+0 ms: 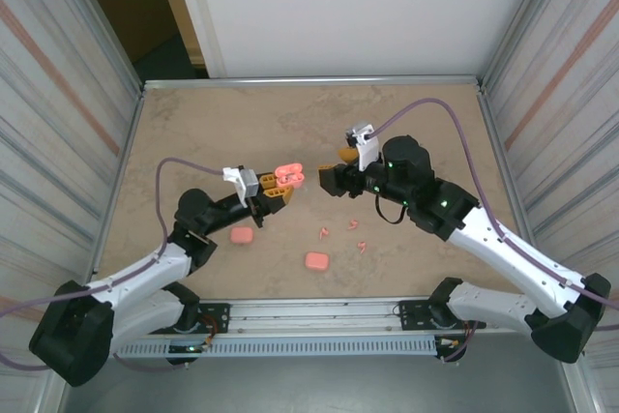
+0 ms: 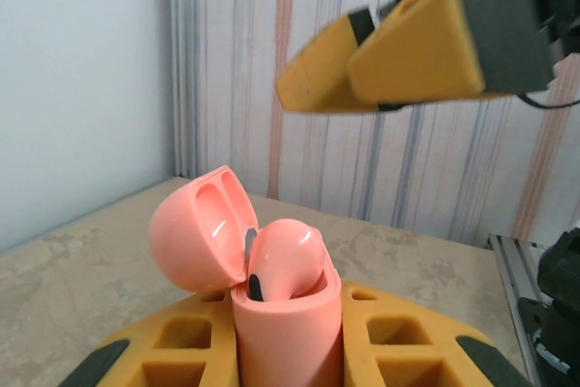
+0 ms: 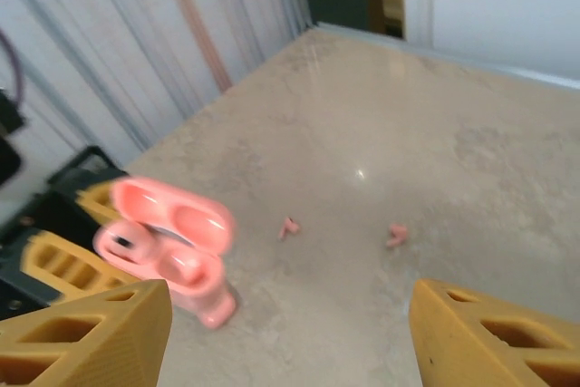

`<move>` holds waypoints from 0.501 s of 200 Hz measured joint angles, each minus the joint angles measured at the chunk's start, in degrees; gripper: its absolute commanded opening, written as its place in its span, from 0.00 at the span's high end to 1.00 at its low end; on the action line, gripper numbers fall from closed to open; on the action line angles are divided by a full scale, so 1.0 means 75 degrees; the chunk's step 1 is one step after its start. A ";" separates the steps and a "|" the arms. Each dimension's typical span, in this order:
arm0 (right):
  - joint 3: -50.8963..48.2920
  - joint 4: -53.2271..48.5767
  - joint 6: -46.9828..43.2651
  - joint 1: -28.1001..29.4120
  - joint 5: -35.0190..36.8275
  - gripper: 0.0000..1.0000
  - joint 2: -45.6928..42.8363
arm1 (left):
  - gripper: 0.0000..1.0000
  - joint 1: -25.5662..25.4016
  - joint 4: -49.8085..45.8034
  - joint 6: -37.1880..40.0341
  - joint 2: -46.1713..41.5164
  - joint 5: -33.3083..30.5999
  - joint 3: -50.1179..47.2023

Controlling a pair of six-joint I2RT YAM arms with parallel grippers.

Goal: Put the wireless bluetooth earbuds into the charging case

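Left gripper clamps the charging case, lid hinged back; one earbud sits in its socket. Right gripper hovers just beside, jaws apart, empty. Loose earbuds lie on the table between the arms.

Beige table, corrugated walls (striped)

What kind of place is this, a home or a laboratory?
Probably a laboratory robot cell: a tabletop enclosed by ribbed panel walls, with two robot arms mounted on a rail at its near edge.
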 measured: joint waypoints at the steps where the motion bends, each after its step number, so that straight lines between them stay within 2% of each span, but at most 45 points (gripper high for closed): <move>1: -0.0006 -0.0006 0.0020 -0.0012 -0.0009 0.32 0.0000 | 1.00 0.0000 -0.0015 0.0009 -0.0017 -0.0009 0.0000; 100: -0.0982 -0.1515 0.1521 -0.1256 -0.0297 0.35 -0.0172 | 1.00 0.0000 -0.0641 0.0408 -0.0848 -0.0391 0.0000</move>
